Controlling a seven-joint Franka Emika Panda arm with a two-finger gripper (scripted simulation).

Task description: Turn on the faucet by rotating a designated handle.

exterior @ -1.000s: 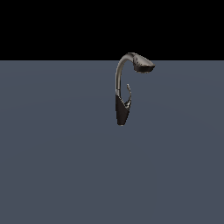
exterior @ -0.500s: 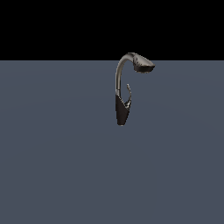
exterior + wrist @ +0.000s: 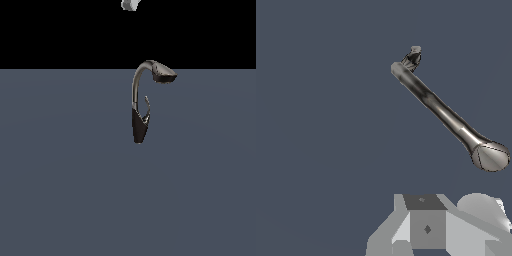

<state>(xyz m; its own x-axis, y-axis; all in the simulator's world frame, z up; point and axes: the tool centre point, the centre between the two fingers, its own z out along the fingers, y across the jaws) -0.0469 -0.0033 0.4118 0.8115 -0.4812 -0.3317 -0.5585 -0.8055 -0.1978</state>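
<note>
Since a second ago, a pale bit of the gripper (image 3: 130, 4) has entered at the exterior view's upper edge; whether its jaws are apart cannot be told. Well below it, untouched, stands the faucet (image 3: 139, 107), its handle (image 3: 147, 111) beside the base.

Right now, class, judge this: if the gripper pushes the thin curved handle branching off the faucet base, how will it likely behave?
The handle looks like rigid dark metal, so it will probably swing rather than bend. Its slim, glossy hook shape may let fingers slide off. The faucet stands on a tapered base, so it seems unlikely to tip.
</note>
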